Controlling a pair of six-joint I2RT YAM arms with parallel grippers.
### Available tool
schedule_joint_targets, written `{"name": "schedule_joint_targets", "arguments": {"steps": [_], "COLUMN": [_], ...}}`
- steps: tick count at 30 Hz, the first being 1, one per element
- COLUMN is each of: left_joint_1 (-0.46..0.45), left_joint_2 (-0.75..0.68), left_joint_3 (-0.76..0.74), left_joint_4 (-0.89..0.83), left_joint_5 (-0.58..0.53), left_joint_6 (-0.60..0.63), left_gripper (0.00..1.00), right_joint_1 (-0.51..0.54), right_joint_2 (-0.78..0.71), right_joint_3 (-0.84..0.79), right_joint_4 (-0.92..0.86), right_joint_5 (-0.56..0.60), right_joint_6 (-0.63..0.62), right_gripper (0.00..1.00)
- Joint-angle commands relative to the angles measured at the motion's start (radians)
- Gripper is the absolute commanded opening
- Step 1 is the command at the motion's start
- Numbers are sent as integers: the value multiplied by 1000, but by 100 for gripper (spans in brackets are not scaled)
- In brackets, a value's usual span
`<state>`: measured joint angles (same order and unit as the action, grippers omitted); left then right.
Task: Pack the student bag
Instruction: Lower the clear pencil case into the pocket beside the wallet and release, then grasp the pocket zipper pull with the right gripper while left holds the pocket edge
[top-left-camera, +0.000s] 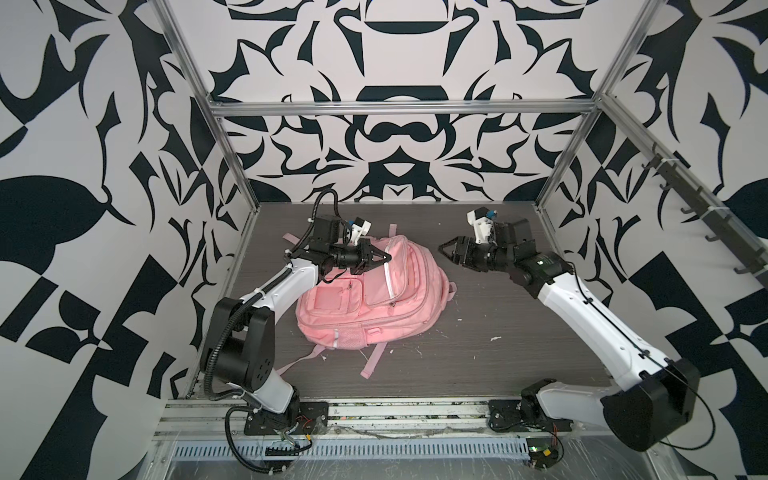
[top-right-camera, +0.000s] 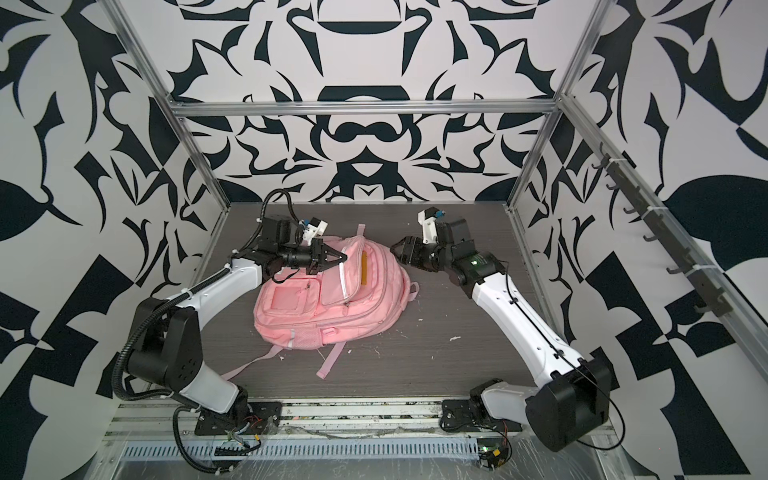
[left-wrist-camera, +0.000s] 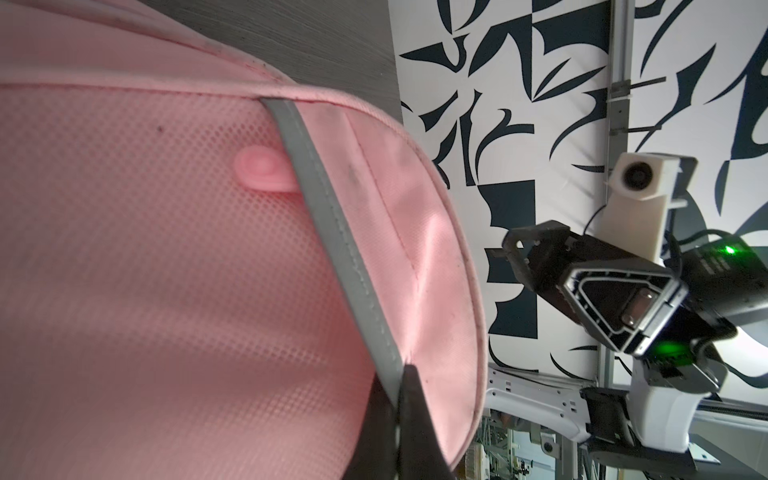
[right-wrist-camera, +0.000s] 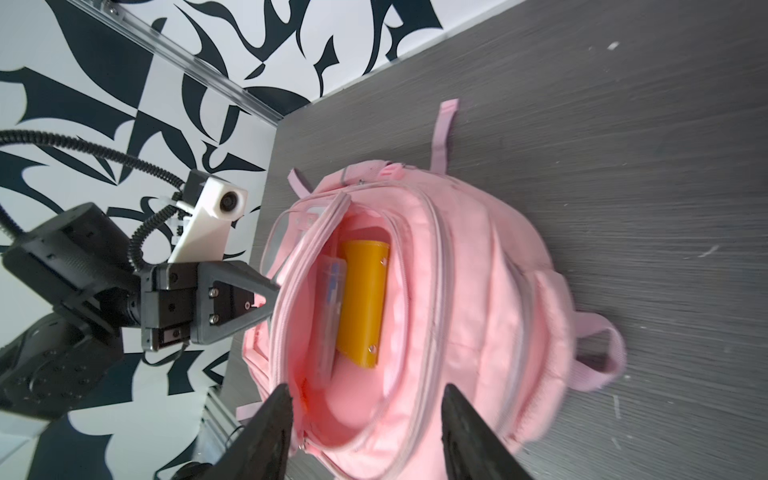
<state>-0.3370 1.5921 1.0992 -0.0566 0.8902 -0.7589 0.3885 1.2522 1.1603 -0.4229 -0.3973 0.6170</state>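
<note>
Over at the rear left of the desk (top-left-camera: 519, 316), the left jaws are clamped tight on the lifted front flap of the student bag (top-left-camera: 357, 307). They pinch the edge right at the reflective strip (left-wrist-camera: 332, 232), and the left wrist view shows mesh fabric and a small pink tab (left-wrist-camera: 259, 174) beside it. Opposite, the right jaws stand apart and empty, hovering just off the bag's rear right edge without touching it.

The bag lies flat on its back, left of centre. Its long axis slants from front left to rear right, and the carry loop (right-wrist-camera: 617, 353) pokes out toward the right arm's side. That held flap props the zip mouth wide, and the opening faces the right wrist camera. Inside sit a yellow cylinder (right-wrist-camera: 363, 303) and, pressed against it, a clear pouch (right-wrist-camera: 330, 316). Both lie lengthwise along the pocket.

Loose pink straps (top-left-camera: 370, 361) trail toward the front edge. White scraps (top-left-camera: 494, 338) dot the bare desk to the right.
</note>
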Motion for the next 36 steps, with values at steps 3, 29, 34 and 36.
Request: {"name": "schedule_joint_targets", "arguments": {"steps": [3, 29, 34, 36], "left_joint_1": [-32, 36, 36, 35], "left_joint_2": [21, -372, -292, -260], "left_joint_3": [59, -269, -287, -303], "left_joint_4": [-39, -389, -325, -286], "left_joint_5": [-74, -207, -209, -202], "left_joint_6": [18, 92, 74, 55], "left_gripper": [11, 84, 82, 79], "right_joint_1": [13, 443, 474, 479], "right_joint_2": [-25, 193, 248, 265], "right_joint_3": [-27, -63, -44, -45], "right_joint_4": [-30, -14, -17, -12], "right_joint_5": [22, 260, 299, 314], "right_joint_6": [-46, -114, -74, -62], "right_gripper": [58, 61, 58, 57]}}
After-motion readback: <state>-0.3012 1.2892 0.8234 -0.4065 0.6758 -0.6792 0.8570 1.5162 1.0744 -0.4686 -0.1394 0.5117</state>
